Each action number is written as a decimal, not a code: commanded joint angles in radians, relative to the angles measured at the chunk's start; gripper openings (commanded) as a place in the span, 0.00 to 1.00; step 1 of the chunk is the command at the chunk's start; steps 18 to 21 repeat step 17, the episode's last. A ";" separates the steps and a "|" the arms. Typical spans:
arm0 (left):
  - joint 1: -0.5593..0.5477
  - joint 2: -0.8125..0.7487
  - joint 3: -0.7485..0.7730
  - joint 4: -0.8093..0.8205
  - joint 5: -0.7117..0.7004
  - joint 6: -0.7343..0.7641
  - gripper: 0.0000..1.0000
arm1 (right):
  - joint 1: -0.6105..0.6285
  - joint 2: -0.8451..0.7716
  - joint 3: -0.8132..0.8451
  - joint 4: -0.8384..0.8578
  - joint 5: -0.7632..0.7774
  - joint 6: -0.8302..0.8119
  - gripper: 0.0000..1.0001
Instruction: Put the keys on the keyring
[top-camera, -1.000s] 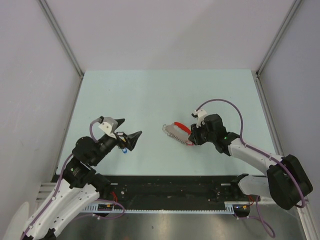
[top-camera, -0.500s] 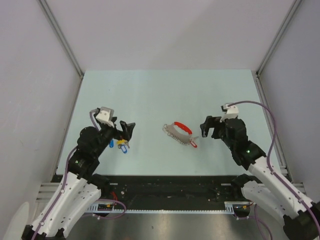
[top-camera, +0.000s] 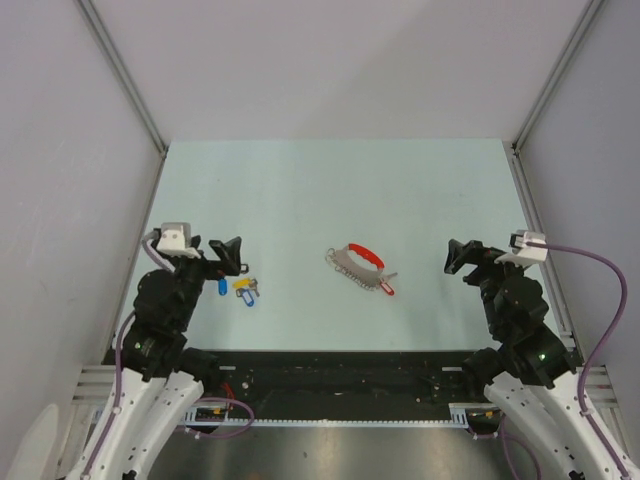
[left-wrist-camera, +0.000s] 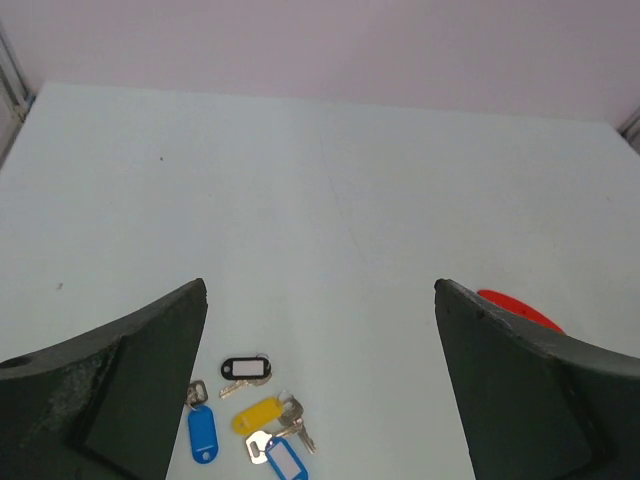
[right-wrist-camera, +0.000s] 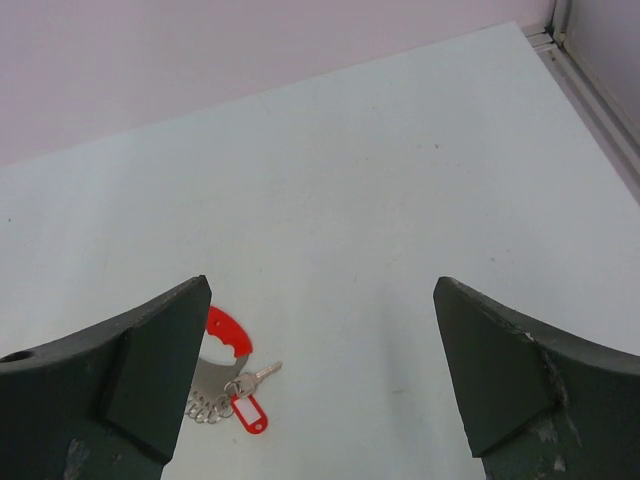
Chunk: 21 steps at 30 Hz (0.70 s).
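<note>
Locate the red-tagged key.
Top view: the red-tagged key lies just right of centre, at the near-right end of the keyring; the other keys lie far to its left.

Keyring: I see the keyring lying flat near the middle of the table, red band on the far side, grey chain strip nearer me.
Red-headed key: it lies at the keyring's near right end; I can't tell whether it is threaded on.
Loose keys: blue and yellow ones lie clustered on the left, well apart from the keyring.
Left gripper: it hangs just beside that cluster, holding nothing.
Right gripper: it hangs right of the keyring, apart from it, empty.
</note>
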 joint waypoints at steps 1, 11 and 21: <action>0.009 -0.097 0.016 0.009 -0.065 0.005 1.00 | -0.002 -0.040 0.007 -0.016 0.044 -0.025 1.00; 0.009 -0.223 -0.046 0.069 -0.050 0.059 1.00 | -0.002 -0.066 -0.004 -0.027 0.022 -0.021 1.00; 0.007 -0.322 -0.092 0.109 -0.044 0.063 1.00 | -0.002 -0.062 -0.002 -0.025 0.027 -0.022 1.00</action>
